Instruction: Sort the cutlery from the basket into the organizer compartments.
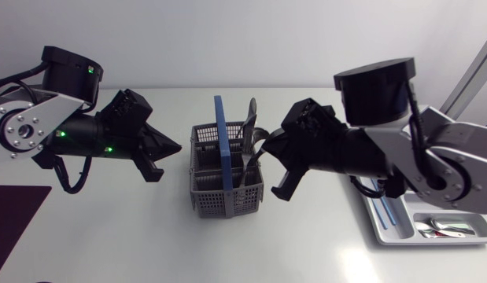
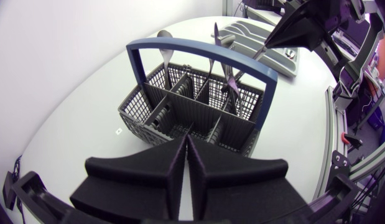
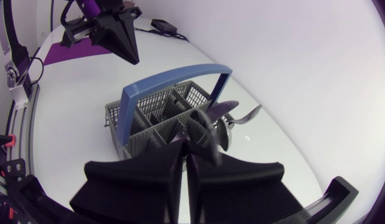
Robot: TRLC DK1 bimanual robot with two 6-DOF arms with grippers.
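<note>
While the left gripper [image 2: 185, 142] hangs over the table left of the basket [image 1: 227, 192], its two wedge fingers are pressed flat together with nothing between them. The grey basket's near wall lies just ahead of their tips, not touching. The basket stands mid-table under a blue handle [image 1: 222, 134], and a spoon [image 2: 164, 37] and other cutlery stand upright in its far compartments. At the basket's right side is the right gripper [image 3: 185, 146], its fingers closed to a thin slit. In the left wrist view a slim silver utensil handle [image 2: 248, 62] runs from the basket straight up to their tips, seemingly pinched there. Further right, near the table's edge, the organizer [image 1: 385, 224] holds spoons [image 1: 448, 228] in one compartment.
</note>
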